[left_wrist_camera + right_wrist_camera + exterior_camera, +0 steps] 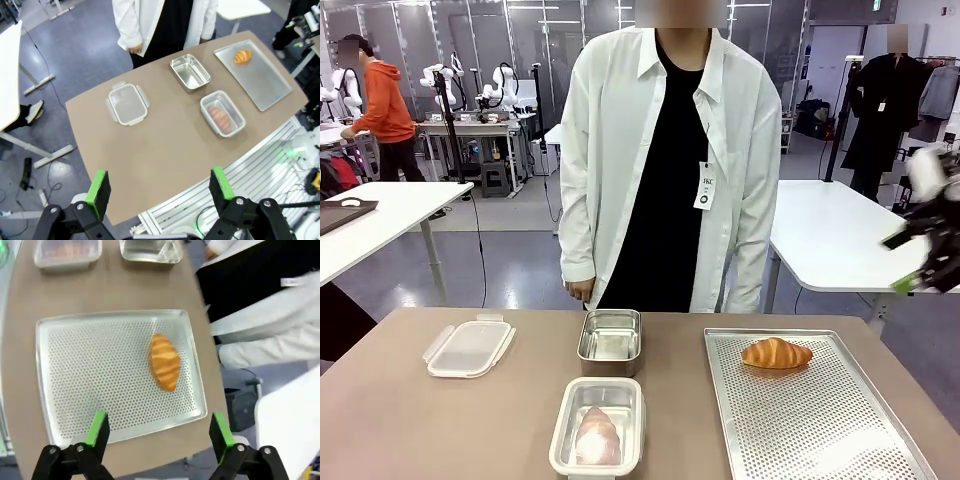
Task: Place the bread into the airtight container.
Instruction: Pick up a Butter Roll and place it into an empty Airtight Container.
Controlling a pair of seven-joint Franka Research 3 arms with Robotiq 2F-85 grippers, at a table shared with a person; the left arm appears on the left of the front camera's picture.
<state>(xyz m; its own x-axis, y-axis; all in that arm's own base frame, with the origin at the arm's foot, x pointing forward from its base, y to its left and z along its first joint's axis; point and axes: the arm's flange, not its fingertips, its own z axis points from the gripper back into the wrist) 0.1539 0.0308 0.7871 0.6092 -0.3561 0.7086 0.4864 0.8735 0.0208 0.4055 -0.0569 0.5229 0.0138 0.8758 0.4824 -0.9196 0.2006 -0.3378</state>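
Observation:
A golden croissant-shaped bread [776, 353] [243, 56] [164, 362] lies at the far end of a perforated metal tray [820, 430] [75, 365]. An empty, uncovered steel container [610, 335] [190, 72] stands mid-table. Its clear clip lid [469, 347] [128, 104] lies to the left. My right gripper [908, 260] [159, 429] hovers open above the tray's right side, blurred in the front view. My left gripper [159, 190] hangs open high over the table's near edge, with nothing between its fingers.
A second container [598, 428] [222, 113], with a clear lid on it and a bread inside, sits at the front centre. A person in a white shirt [665, 150] stands at the far edge. Bare tabletop [410, 420] lies at the left.

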